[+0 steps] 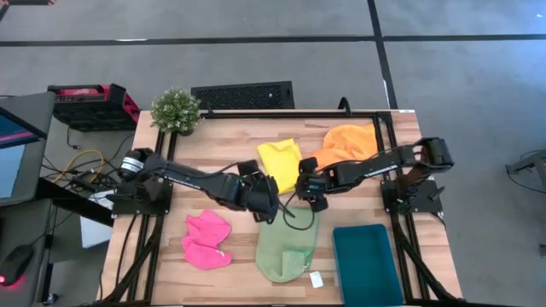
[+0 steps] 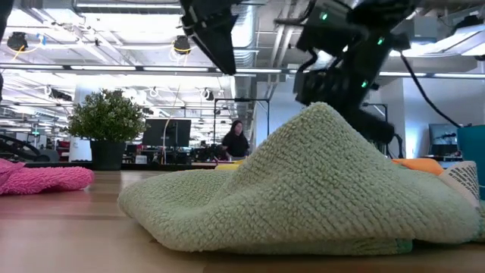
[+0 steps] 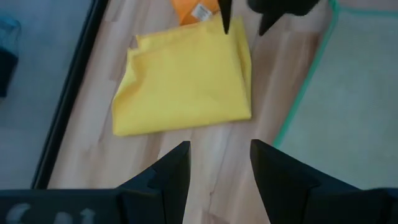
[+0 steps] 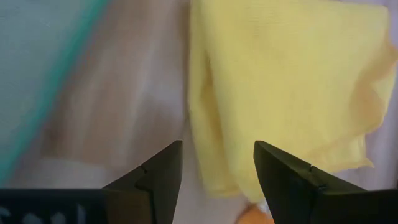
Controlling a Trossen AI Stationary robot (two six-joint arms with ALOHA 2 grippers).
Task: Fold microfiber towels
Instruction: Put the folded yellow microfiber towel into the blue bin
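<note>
The light green towel (image 1: 287,246) lies in a rumpled heap at the table's near middle and fills the low view (image 2: 303,189). The yellow towel (image 1: 280,160) lies folded flat beyond it. The orange towel (image 1: 345,143) lies bunched at the far right. The hot pink towel (image 1: 207,240) lies crumpled at the near left. My left gripper (image 1: 269,203) is open and empty, above the wood between the yellow towel (image 3: 186,81) and the green towel (image 3: 348,93). My right gripper (image 1: 308,191) is open and empty close beside it, over the yellow towel's edge (image 4: 286,81).
A dark teal tray (image 1: 367,264) lies at the near right corner. A potted plant (image 1: 177,109) stands at the far left corner. A black frame (image 1: 388,153) runs along the table's edges. A white tag (image 1: 316,279) lies by the green towel. A person shows far off in the room (image 2: 236,140).
</note>
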